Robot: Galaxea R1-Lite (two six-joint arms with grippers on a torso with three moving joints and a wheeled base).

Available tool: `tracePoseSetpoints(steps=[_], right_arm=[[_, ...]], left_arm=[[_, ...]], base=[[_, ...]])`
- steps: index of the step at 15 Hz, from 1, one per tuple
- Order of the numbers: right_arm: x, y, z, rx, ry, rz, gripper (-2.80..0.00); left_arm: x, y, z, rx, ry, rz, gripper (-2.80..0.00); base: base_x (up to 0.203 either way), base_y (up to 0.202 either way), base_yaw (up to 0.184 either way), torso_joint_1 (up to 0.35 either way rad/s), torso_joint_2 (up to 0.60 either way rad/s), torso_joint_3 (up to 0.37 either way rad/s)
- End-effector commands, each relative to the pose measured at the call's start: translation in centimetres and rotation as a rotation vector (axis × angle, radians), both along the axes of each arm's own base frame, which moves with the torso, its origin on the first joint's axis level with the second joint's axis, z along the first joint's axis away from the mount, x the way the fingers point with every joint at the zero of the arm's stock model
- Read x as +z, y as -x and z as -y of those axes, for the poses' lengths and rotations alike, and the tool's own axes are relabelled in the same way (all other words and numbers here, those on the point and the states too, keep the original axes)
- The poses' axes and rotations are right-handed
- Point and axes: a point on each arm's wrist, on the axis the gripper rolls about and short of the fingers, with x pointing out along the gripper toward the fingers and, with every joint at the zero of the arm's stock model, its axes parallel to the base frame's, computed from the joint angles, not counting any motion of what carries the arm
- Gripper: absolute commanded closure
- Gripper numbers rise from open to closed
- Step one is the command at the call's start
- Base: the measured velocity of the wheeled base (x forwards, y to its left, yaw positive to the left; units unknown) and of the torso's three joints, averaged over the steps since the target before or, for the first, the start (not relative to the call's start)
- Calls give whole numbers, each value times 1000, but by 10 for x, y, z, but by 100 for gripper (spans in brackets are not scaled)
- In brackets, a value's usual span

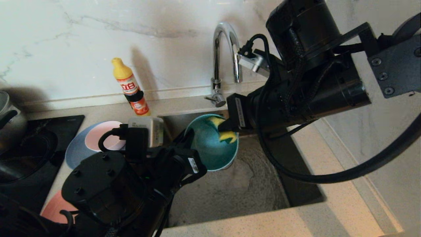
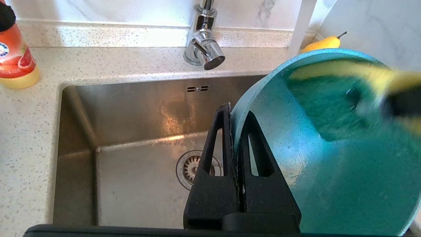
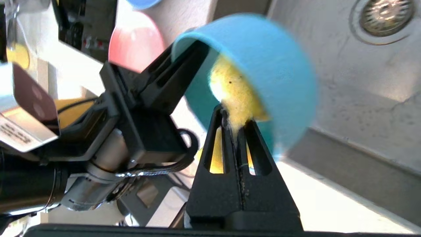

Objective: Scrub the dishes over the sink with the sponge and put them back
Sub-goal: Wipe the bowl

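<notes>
The teal bowl (image 1: 210, 151) (image 2: 329, 181) (image 3: 279, 65) hangs tipped on its side over the steel sink (image 1: 230, 194) (image 2: 131, 184). My left gripper (image 1: 190, 137) (image 2: 235, 113) is shut on its rim. Inside the bowl, my right gripper (image 1: 227, 126) (image 3: 234, 113) is shut on the yellow sponge (image 1: 228, 135) (image 2: 378, 75) (image 3: 235, 95), which presses against the inner wall. On the counter to the left lies a grey-blue plate (image 1: 74, 151) with a pale pink dish (image 1: 105, 135) on it. A pink plate (image 1: 52, 207) lies nearer, partly hidden by my left arm.
The chrome faucet (image 1: 223, 42) (image 2: 204, 49) rises behind the sink. The drain strainer (image 2: 189, 166) (image 3: 383, 13) sits in the basin floor. A soap bottle (image 1: 131, 87) stands at the wall. A pot (image 1: 8, 121) sits on the black cooktop (image 1: 29, 158) far left. A yellow pear (image 2: 320, 43) lies behind the bowl.
</notes>
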Motion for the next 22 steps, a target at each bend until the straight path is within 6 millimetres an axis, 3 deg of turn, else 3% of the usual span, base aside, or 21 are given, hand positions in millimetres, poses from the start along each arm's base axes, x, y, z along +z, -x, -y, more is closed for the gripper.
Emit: tracePoseSetpoints(steps=[1, 6, 10, 13, 18, 22], right_arm=[[-7, 4, -12, 32, 17, -21, 0], [-18, 2, -18, 37, 45, -52, 0], [-8, 9, -1, 19, 55, -63, 0], [-12, 9, 0, 13, 81, -95, 0], [2, 16, 5, 13, 39, -44, 0], [2, 10, 0, 17, 20, -14, 0]], left_arm=[[2, 0, -1, 4, 10, 8, 0], [3, 0, -1, 10, 14, 9, 0], [2, -1, -1, 9, 10, 8, 0], [3, 0, -2, 13, 14, 9, 0], [1, 1, -2, 11, 8, 5, 0], [0, 0, -2, 11, 5, 2, 0]], base=[[0, 0, 0, 0, 0, 0], [0, 0, 0, 0, 0, 0], [0, 0, 0, 0, 0, 0], [0, 0, 0, 0, 0, 0], [0, 0, 0, 0, 0, 0], [0, 0, 0, 0, 0, 0]])
